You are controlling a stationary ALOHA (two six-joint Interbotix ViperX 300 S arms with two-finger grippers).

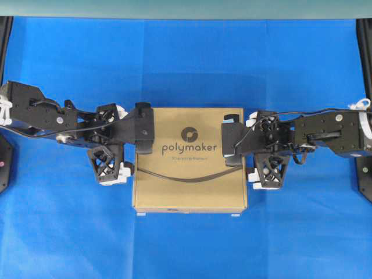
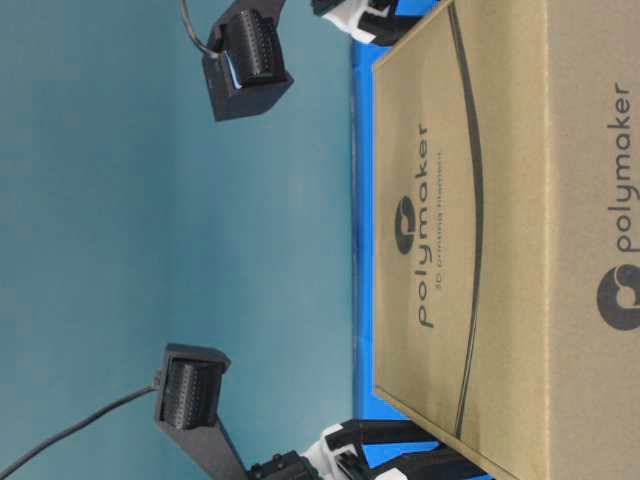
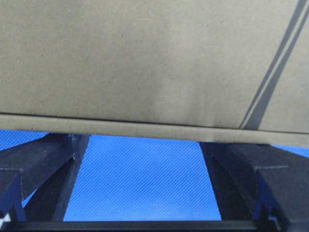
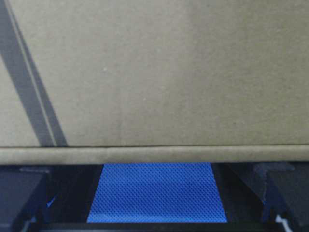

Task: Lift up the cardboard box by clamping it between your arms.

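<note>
The desk [image 1: 70, 232], covered in blue cloth, fills the overhead view. The cardboard box [image 1: 189, 158] is seen at its middle, flat side up, with a "polymaker" logo and a curved dark line. The 2 arms are pressed against it from opposite sides. The left end effector [image 1: 135, 145] is spread wide, released, against the box's left edge. The right end effector [image 1: 239, 145] is likewise spread wide against the right edge. In both wrist views, blue cloth is seen beneath the box's edge.
</note>
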